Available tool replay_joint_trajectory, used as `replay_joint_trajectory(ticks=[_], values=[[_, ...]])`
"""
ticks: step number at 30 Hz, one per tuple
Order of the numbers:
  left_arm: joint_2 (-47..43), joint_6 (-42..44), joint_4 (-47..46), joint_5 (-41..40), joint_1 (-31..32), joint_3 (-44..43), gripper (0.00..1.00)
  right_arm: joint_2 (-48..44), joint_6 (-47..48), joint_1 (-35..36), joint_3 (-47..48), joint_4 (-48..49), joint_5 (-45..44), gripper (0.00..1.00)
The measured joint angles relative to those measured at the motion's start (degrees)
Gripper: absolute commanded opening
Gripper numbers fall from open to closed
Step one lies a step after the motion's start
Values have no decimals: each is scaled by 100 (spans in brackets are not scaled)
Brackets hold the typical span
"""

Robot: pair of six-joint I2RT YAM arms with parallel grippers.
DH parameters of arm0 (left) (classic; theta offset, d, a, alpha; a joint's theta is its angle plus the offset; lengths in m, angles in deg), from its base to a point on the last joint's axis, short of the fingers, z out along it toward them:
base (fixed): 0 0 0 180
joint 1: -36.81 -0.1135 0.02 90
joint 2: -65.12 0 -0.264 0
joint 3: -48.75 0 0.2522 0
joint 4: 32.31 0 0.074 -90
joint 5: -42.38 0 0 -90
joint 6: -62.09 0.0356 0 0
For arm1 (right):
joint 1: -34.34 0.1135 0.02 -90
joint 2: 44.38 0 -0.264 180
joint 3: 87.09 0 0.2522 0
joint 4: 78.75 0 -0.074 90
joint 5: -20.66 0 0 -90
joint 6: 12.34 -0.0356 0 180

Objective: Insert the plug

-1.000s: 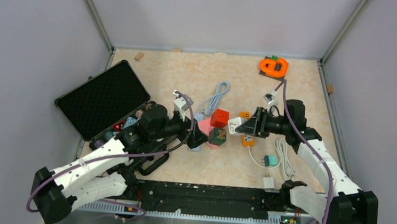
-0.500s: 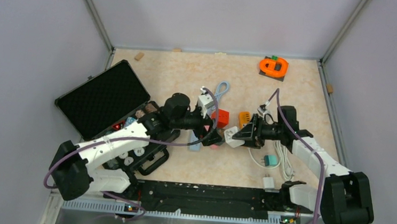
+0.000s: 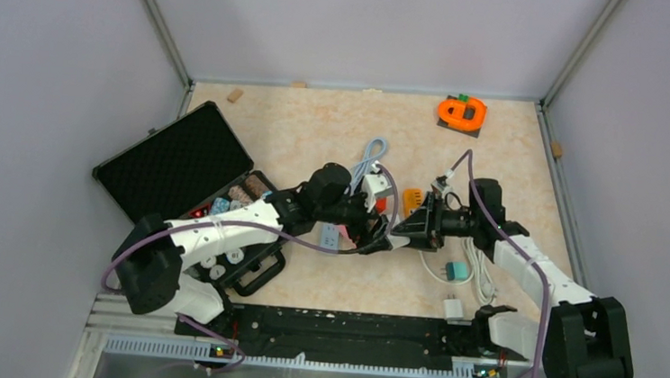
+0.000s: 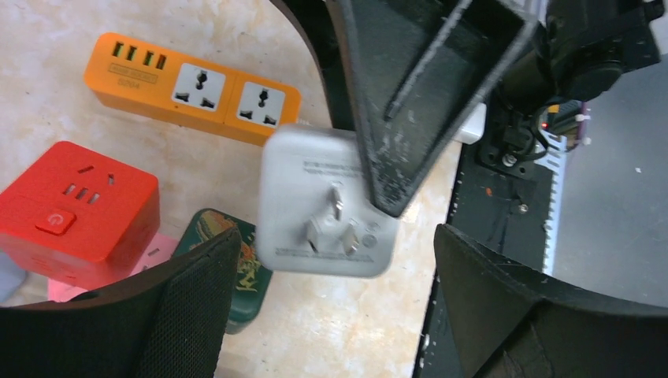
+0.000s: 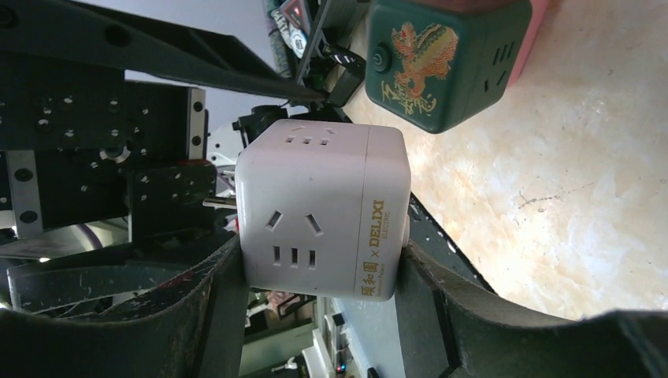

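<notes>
The plug is a white cube adapter (image 5: 323,209) with sockets on its sides and metal prongs on one face. My right gripper (image 5: 321,248) is shut on it and holds it above the table. In the left wrist view the prong face of the white cube (image 4: 327,201) faces the camera, with a black finger of the right gripper (image 4: 410,94) over it. My left gripper (image 4: 335,232) is open, its fingers standing on either side of the cube without touching it. From above, both grippers meet at mid-table, left gripper (image 3: 373,233) and right gripper (image 3: 409,231).
An orange power strip (image 4: 193,87), a red socket cube (image 4: 75,209) and a green socket cube (image 5: 437,63) lie close by. An open black case (image 3: 170,167) is at the left. A white cable coil (image 3: 479,264), a teal plug (image 3: 458,271) and a white charger (image 3: 453,307) lie at the right.
My left arm has swung right across the table until its open fingers reach the cube. The right gripper has carried the cube slightly left and nearer.
</notes>
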Motion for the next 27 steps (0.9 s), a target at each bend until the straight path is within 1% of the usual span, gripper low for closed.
replay_joint_trajectory(ticks=[5, 8, 10, 12, 14, 15, 16, 21, 22, 23, 27], values=[[284, 24, -190, -269, 57, -70, 74, -48, -11, 59, 0, -9, 46, 0], [358, 2, -232, -260, 68, -81, 59, -48, -7, 114, 0, -11, -11, 0], [398, 20, -238, -245, 98, -103, 47, -48, 7, 114, 11, -57, -50, 0], [428, 39, -227, -192, 103, -109, 31, -48, 44, 111, 24, -149, -92, 1], [450, 7, -236, -136, 103, -111, 14, -48, 127, 114, 72, -299, -118, 11], [457, -13, -240, -94, 101, -118, 6, -48, 177, 114, 114, -382, -144, 17], [459, -22, -249, -76, 98, -122, 0, -48, 238, 114, 168, -490, -170, 26], [433, -267, -378, -111, 61, -144, 0, -160, 522, 129, 560, -1045, -551, 83], [409, -367, -387, -122, 59, -153, 0, -260, 619, 144, 629, -1123, -682, 88], [354, -511, -354, -131, 59, -157, 0, -426, 743, 155, 730, -1180, -835, 91], [28, -1154, -162, -203, -2, -157, 0, -1279, 1244, 162, 1167, -1147, -1451, 92]])
